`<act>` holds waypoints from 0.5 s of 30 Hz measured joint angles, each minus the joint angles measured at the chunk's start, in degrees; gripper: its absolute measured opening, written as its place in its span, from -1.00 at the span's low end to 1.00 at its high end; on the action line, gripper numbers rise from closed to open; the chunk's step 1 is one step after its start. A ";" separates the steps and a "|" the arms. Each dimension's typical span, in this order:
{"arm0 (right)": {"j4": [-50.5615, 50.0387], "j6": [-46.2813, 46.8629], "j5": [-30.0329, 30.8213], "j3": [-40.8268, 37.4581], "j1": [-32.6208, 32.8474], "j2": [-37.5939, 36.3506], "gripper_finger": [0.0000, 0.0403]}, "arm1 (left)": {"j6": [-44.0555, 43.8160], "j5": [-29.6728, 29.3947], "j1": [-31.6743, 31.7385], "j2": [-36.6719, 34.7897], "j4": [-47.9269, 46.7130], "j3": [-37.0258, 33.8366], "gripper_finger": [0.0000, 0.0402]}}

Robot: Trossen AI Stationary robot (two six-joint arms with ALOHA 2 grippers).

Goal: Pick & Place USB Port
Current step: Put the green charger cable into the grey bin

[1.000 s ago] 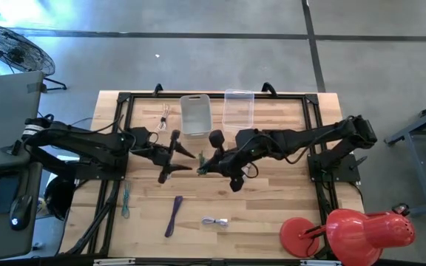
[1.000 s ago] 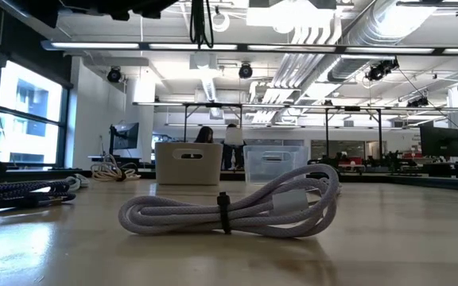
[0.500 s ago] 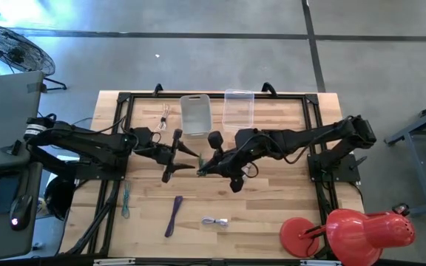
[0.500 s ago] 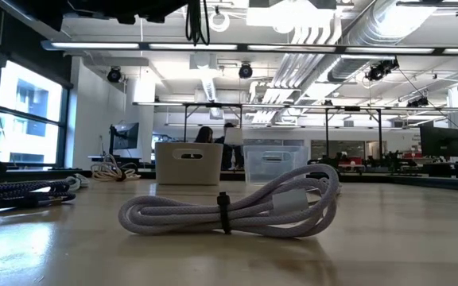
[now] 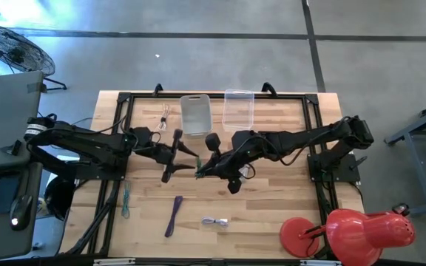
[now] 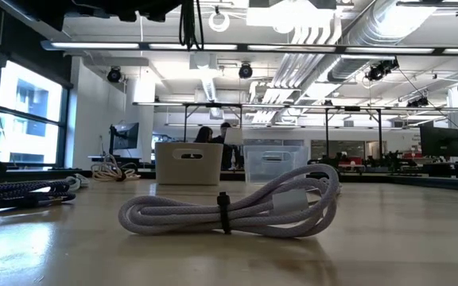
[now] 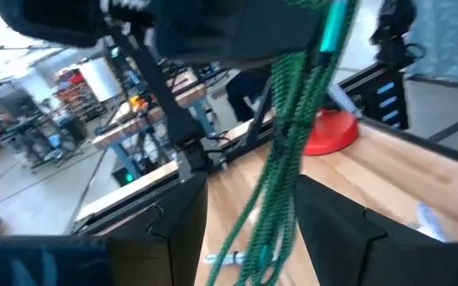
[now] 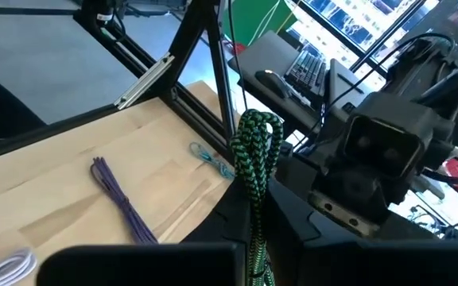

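A green braided USB cable [image 8: 257,151], folded into a bundle with a teal plug [image 7: 336,22], hangs in the air over the table's middle [image 5: 199,168]. My right gripper [image 8: 254,216] is shut on it, and its looped end sticks out past the fingers. My left gripper [image 7: 253,197] faces it from the table's left, open. The cable's hanging strands [image 7: 281,183] pass between the left fingers, and I see no touch. Both grippers meet at the centre [image 5: 196,164]. My right gripper pinches the folded green cable between its two fingers, several strands together, a little below the looped end [image 8: 254,202]. The fingers come nearly level from the table's right. The bundle is lifted clear of the table; its free strands hang below the hold.
A white bin [image 5: 195,114] and a clear bin [image 5: 238,109] stand at the far edge, a beige cable [image 5: 166,114] beside them. A teal cable [image 5: 126,201], a purple cable [image 5: 174,214] and a white coiled cable [image 6: 229,210] lie near the front. A red lamp [image 5: 350,229] stands front right.
The cable's hanging strands have drifted a little toward the table's left in the low view. Both grippers have stayed about where they were, the right one still shut on the cable.
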 joint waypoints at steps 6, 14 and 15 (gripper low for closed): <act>0.27 -0.07 0.01 0.00 0.01 0.00 -0.95 | -1.91 3.13 -0.02 0.84 0.68 0.00 -0.09; 0.61 -0.07 0.04 0.00 0.01 0.00 -0.95 | -2.41 3.00 0.00 4.18 3.19 0.06 -0.09; 0.61 -0.05 0.04 0.00 0.01 0.00 -0.95 | -2.50 3.02 0.00 4.88 3.38 0.53 -0.09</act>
